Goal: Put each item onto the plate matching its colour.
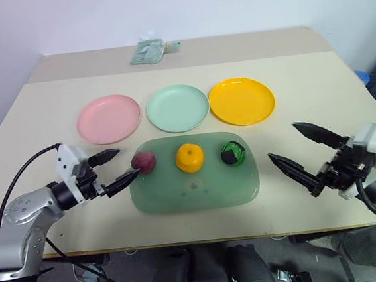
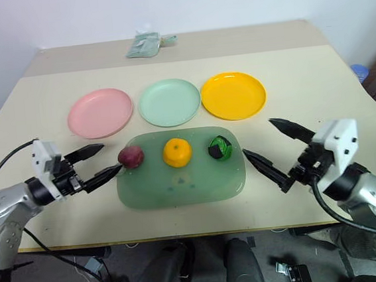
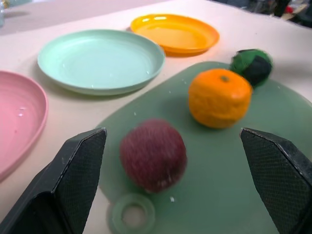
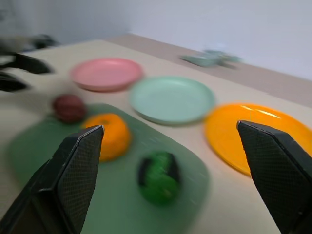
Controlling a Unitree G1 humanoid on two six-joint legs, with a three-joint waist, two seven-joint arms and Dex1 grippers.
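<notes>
Three items lie in a row on the green tray [image 1: 193, 192]: a dark purple-red one [image 1: 143, 162] at the left, an orange one [image 1: 189, 157] in the middle and a dark green one with black patches [image 1: 232, 154] at the right. Behind the tray stand the pink plate [image 1: 108, 118], the mint green plate [image 1: 177, 107] and the yellow-orange plate [image 1: 241, 100], all bare. My left gripper [image 1: 126, 164] is open just left of the purple-red item, fingers pointing at it. To the right of the tray my right gripper [image 1: 282, 141] is open and holds nothing.
A pale green packet [image 1: 147, 52] lies at the far edge of the table. A blue object [image 1: 362, 76] sits off the table's right side. Bare tabletop [image 1: 317, 95] surrounds the plates and the tray.
</notes>
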